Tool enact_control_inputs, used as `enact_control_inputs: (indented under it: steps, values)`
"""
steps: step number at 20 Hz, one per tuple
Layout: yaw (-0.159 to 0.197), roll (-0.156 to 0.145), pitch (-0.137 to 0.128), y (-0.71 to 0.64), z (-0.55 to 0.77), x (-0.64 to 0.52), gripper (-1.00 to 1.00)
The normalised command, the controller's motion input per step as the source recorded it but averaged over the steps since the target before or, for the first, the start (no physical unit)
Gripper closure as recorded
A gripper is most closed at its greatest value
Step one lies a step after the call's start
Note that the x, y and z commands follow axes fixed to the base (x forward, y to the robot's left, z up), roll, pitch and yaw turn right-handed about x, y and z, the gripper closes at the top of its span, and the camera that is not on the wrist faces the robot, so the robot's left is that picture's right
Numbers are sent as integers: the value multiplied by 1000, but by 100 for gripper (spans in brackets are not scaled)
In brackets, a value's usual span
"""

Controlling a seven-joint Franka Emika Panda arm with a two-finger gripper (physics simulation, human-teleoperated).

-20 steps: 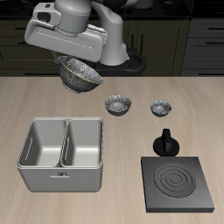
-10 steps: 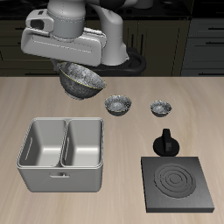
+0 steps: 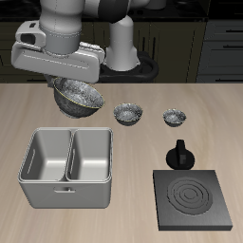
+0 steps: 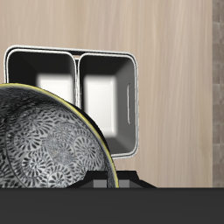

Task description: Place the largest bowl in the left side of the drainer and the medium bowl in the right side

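Largest bowl [image 3: 79,96] hangs in the air, tilted, its rim caught by the gripper [image 3: 65,78]; the fingers are closed on the rim, and the fingertips themselves show in the wrist view, one on each side of it. It sits above the tabletop [image 3: 223,123] just behind the drainer's back edge, clear of it. In the wrist view the bowl's mottled inside [image 4: 48,140] fills much of the frame, with the drainer [image 4: 74,87] beyond it.

Drainer [image 3: 66,167] stands near the tabletop's front edge, handle facing that edge; both compartments hold nothing.

Medium bowl [image 3: 128,114] rests upright on the tabletop farther back than the drainer, beside the held bowl and apart from it. Smallest bowl [image 3: 174,118] sits beside the medium one, apart.

A black knob-like object [image 3: 179,154] stands just behind the black stove plate [image 3: 192,198], which lies at the front edge beside the drainer, with a gap between.
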Motion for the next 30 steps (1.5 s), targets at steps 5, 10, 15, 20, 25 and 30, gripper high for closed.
enact_control_inputs:
  steps: [5,10,15,20,25,30]
  values:
    - [10,0,10,94,-159,93,100]
    - [11,-17,31,-40,-235,79,100]
    - [8,4,41,58,-290,99,100]
    - [21,10,33,107,-216,61,100]
    - [46,-7,44,82,-206,41,100]
    - [27,-13,53,39,-233,44,-100]
